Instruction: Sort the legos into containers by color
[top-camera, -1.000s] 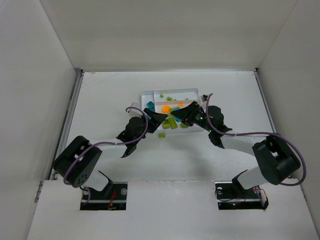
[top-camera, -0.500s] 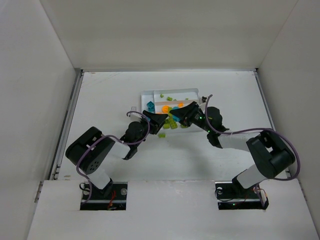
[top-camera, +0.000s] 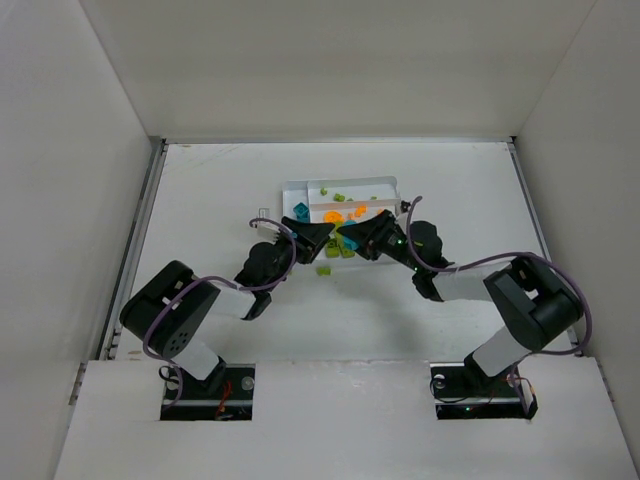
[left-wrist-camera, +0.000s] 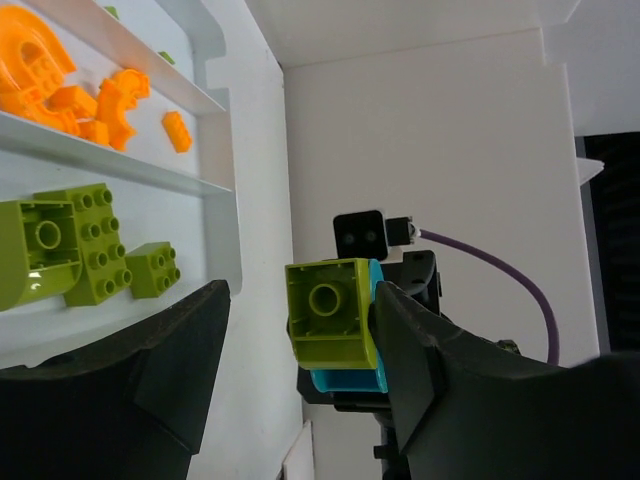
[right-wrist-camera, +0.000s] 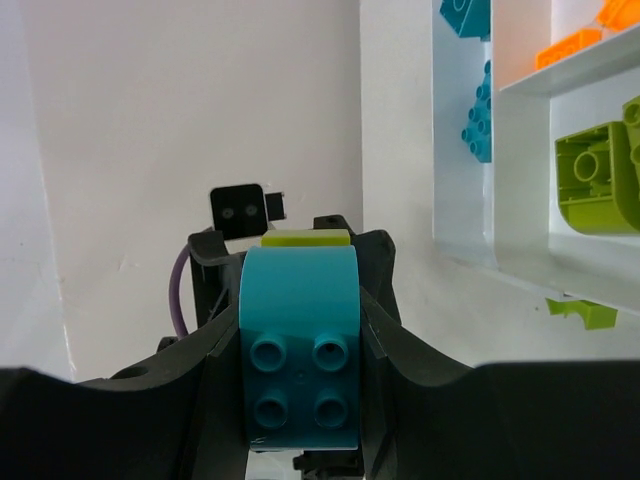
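Stack axis lying straight between the arms: teal brick (right-wrist-camera: 300, 300) clamped tight in right gripper (right-wrist-camera: 300, 345), lime brick (left-wrist-camera: 330, 312) stuck on its far face, aimed at left gripper (left-wrist-camera: 300, 300). Fingers (left-wrist-camera: 160, 370) of the left spread wide, gap showing beside lime brick, nothing grasped. All held up over tray (left-wrist-camera: 225, 200). Likely next: closing left on lime brick, pulling apart.

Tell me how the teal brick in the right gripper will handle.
The teal brick looks like hard moulded plastic: probably rigid and light. Its smooth faces might slip in the right gripper. The lime brick sits flush on it, likely press-fitted, so it may resist pulling, then pop free.
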